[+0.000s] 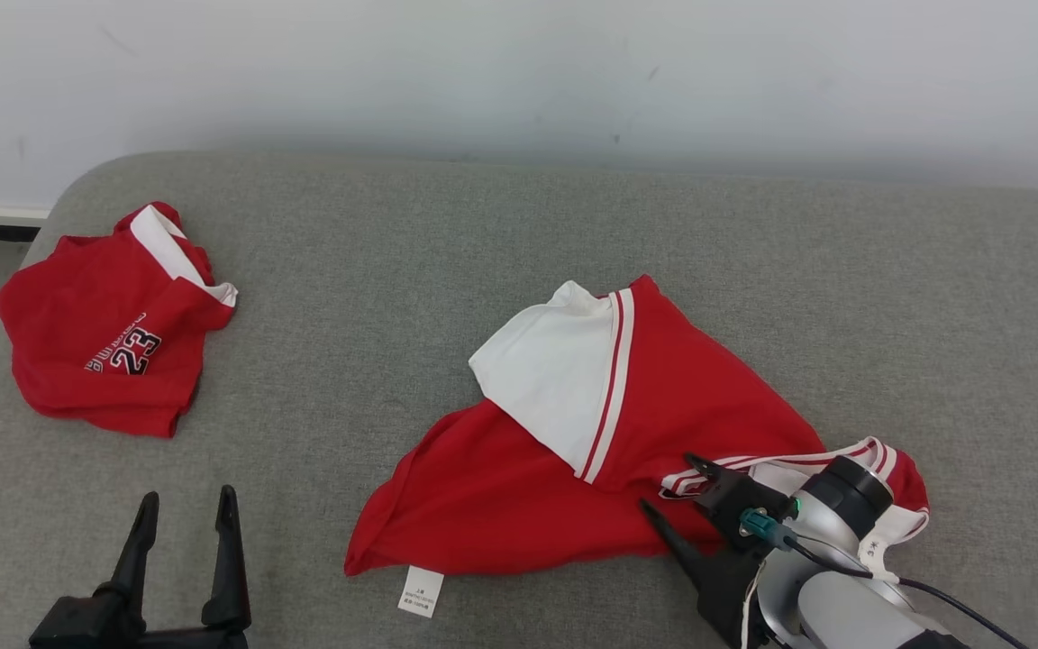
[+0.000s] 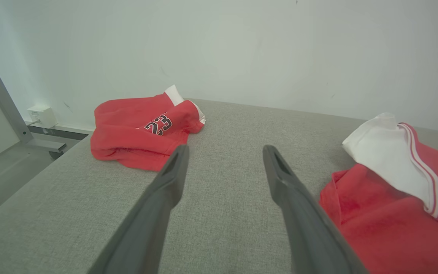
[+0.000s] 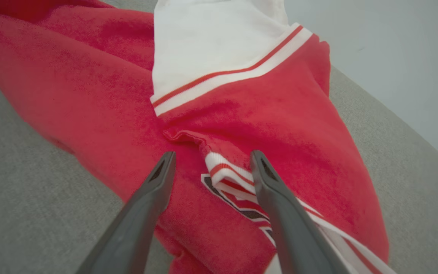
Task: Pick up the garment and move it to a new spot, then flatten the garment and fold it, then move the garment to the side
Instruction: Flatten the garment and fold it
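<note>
The garment [image 1: 501, 496], a red shirt with a white sleeve [image 1: 555, 370] edged in stripes, lies crumpled on the grey bed [image 1: 483, 225], right of the middle and close to the front edge. A white label [image 1: 420, 590] sticks out from its front hem. The right jaws stand open over the garment's right end. In the right wrist view their two fingers [image 3: 143, 213] sit either side of a ribbed, striped collar [image 3: 222, 173], not closed on it; whether they touch the cloth I cannot tell. The left jaws are open too, with nothing between them, over bare bed near the front left corner, well apart from the garment. A second red shirt [image 1: 104, 342] printed "23" lies bunched at the far left corner.
</note>
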Motion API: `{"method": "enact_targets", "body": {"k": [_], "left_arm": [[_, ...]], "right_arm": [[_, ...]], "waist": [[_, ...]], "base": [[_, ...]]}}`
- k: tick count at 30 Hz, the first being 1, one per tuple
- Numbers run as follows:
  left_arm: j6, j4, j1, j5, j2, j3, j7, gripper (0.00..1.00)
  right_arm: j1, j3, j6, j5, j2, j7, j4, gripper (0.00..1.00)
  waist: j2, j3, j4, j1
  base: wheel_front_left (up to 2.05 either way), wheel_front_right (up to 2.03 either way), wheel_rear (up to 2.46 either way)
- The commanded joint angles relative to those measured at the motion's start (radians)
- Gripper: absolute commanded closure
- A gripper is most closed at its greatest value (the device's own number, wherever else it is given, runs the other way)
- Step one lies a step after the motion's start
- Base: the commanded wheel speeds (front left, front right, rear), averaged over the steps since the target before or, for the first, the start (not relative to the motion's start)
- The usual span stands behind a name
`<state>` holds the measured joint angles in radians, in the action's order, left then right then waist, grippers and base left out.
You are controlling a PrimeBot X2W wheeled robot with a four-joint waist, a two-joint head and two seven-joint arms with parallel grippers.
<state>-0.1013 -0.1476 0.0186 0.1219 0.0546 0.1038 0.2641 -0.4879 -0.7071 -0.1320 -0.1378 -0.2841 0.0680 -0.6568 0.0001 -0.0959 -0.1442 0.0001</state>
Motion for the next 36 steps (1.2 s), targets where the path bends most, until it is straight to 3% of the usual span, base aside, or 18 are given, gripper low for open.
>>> {"method": "enact_targets", "body": {"k": [1,2,4,5,12,18,27,28,29,30,36], "left_arm": [[-0.001,0.002,0.014,0.004,-0.001,0.000,0.000,0.00],[-0.001,0.002,0.015,0.004,-0.001,-0.002,0.000,0.00],[-0.002,0.000,0.018,0.005,-0.002,-0.004,0.000,0.00],[-0.003,-0.001,0.019,0.005,-0.002,-0.006,0.000,0.00],[-0.002,-0.003,0.018,0.008,-0.004,-0.007,0.000,0.00],[-0.002,-0.009,0.032,0.011,-0.004,-0.021,0.000,0.00],[0.004,-0.022,0.064,0.028,-0.004,-0.069,0.000,0.00],[0.003,-0.024,0.066,0.029,-0.004,-0.074,0.000,0.00],[0.004,-0.026,0.069,0.030,-0.004,-0.078,0.000,0.00],[0.004,-0.029,0.071,0.033,-0.004,-0.080,0.000,0.00],[0.008,-0.042,0.078,0.027,-0.004,-0.076,0.000,0.00]], "right_arm": [[-0.024,-0.018,0.003,0.012,-0.007,-0.011,-0.021,0.00],[-0.033,-0.032,0.003,0.010,-0.003,-0.015,-0.038,0.21],[-0.062,-0.041,0.003,0.001,0.006,-0.009,-0.066,0.90],[-0.077,-0.039,0.003,-0.005,0.010,-0.002,-0.078,1.00],[-0.175,0.059,0.003,-0.063,0.013,0.068,-0.126,1.00],[-0.299,0.168,0.003,-0.118,-0.028,0.076,-0.196,1.00],[-0.447,0.366,0.003,-0.158,-0.085,0.111,-0.420,1.00],[-0.451,0.380,0.003,-0.156,-0.083,0.109,-0.450,0.93],[-0.455,0.387,0.003,-0.154,-0.075,0.109,-0.476,0.05],[-0.458,0.390,0.003,-0.152,-0.067,0.112,-0.494,0.00],[-0.443,0.396,0.003,-0.144,-0.042,0.166,-0.542,0.00]], "waist": [[-0.0001,-0.008,-0.006,-0.0001],[-0.0001,-0.009,-0.008,-0.0001],[-0.0001,-0.013,-0.012,-0.0001],[-0.0001,-0.014,-0.014,-0.0001],[-0.0001,-0.018,-0.011,-0.0001],[-0.0001,-0.028,-0.007,-0.0001],[-0.0001,-0.068,-0.031,-0.0001],[-0.0001,-0.071,-0.033,-0.0001],[-0.0001,-0.074,-0.035,-0.0001],[-0.0001,-0.076,-0.035,-0.0001],[-0.0001,-0.070,-0.007,-0.0001]], "base": [[0.00,0.00,0.00],[0.00,0.00,0.00],[0.00,0.00,0.00],[0.00,0.00,0.00],[0.00,0.00,0.00],[0.00,0.00,0.00],[0.00,0.00,0.00],[0.00,0.00,0.00],[0.00,0.00,0.00],[0.00,0.00,0.00],[0.00,0.00,0.00]]}}
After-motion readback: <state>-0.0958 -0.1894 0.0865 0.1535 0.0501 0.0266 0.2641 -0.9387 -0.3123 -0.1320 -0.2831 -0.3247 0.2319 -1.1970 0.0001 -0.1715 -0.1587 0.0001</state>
